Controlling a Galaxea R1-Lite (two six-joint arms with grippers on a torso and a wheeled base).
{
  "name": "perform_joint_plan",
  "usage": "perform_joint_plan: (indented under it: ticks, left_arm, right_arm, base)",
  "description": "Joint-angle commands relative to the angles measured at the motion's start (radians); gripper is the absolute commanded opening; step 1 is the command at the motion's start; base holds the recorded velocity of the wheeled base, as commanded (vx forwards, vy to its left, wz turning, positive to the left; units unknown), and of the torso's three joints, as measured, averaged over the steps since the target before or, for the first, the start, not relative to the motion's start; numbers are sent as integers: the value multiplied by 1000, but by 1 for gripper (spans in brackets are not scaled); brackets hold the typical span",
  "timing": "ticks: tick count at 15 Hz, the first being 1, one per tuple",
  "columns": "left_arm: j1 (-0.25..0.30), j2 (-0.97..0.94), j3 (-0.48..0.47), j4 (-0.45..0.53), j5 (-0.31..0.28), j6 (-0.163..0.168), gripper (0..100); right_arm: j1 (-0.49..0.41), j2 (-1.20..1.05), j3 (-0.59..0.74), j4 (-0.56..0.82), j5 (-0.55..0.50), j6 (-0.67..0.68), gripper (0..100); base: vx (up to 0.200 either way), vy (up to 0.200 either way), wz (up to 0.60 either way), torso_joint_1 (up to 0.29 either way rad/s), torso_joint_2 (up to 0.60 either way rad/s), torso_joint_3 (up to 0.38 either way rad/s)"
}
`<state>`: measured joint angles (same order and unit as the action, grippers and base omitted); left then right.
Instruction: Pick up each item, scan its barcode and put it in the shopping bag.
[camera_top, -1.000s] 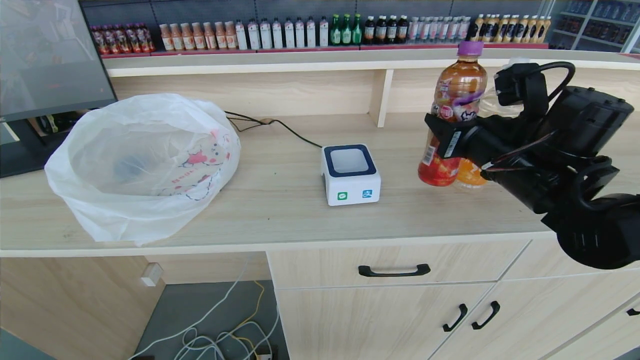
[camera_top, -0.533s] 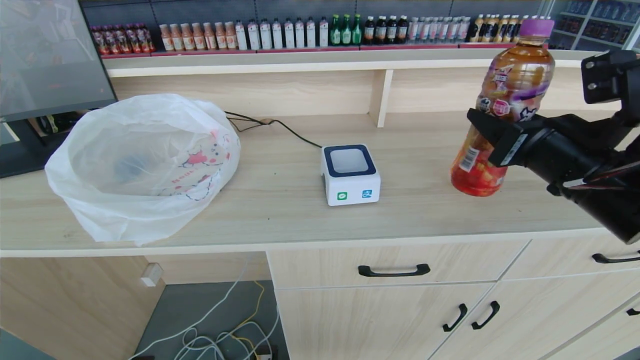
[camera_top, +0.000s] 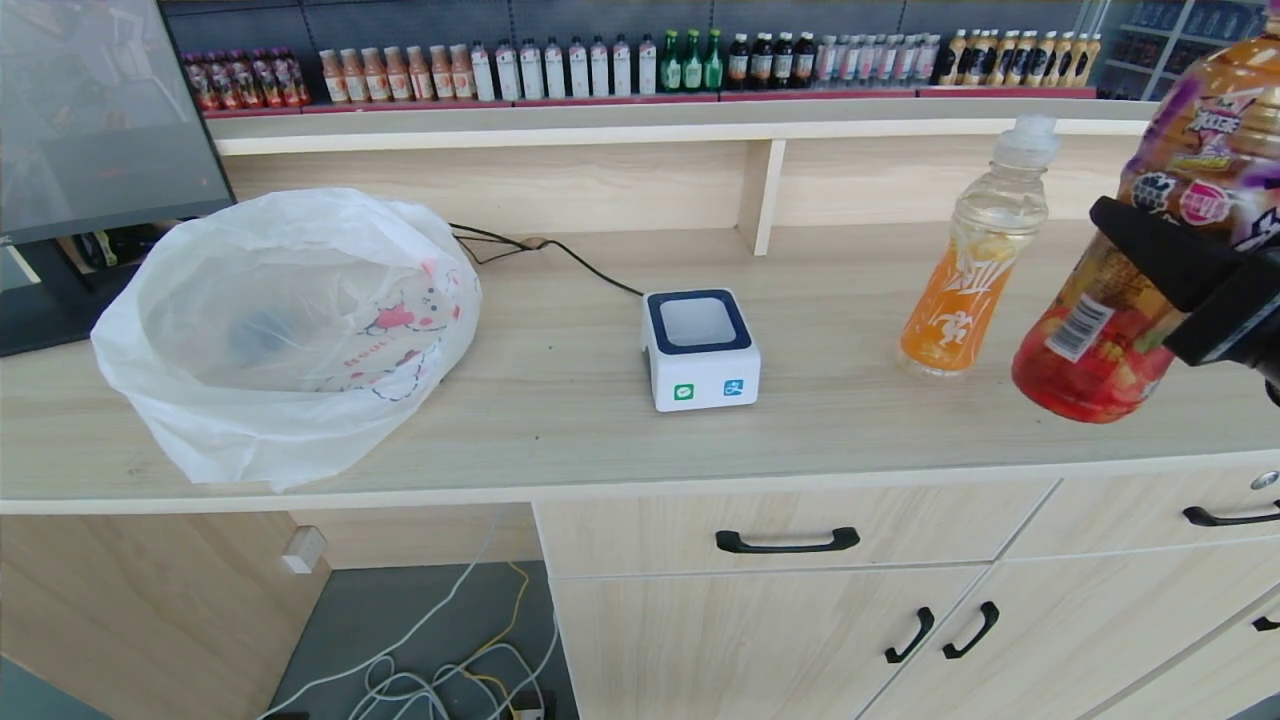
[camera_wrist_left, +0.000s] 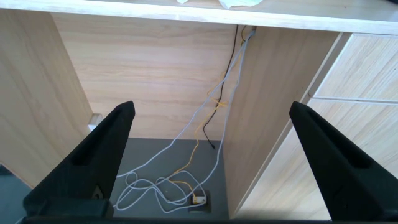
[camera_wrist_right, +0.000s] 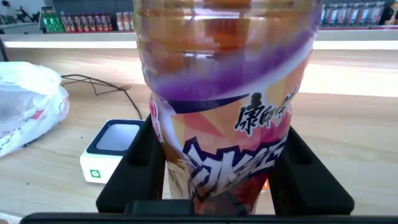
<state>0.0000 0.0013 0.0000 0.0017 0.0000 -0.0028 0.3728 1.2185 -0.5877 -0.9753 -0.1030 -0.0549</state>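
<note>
The tea bottle hangs tilted above the right end of the desk, the right hand closed round its middle. Its barcode sits low on the label (handy). I'd carry it left, clear of the orange bottle, and turn that patch down over the scanner.
</note>
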Motion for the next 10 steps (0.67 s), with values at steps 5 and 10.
perform_joint_plan:
  ticks: [5, 10]
  left_arm:
    - [0, 0, 0, 0, 0, 0, 100]
    - [0, 0, 0, 0, 0, 0, 100]
  right_arm:
    - [48, -106, 37, 55, 26, 122, 0]
    - [132, -123, 55, 56, 115, 175, 0]
  base:
    - [0, 0, 0, 0, 0, 0]
    - [0, 0, 0, 0, 0, 0]
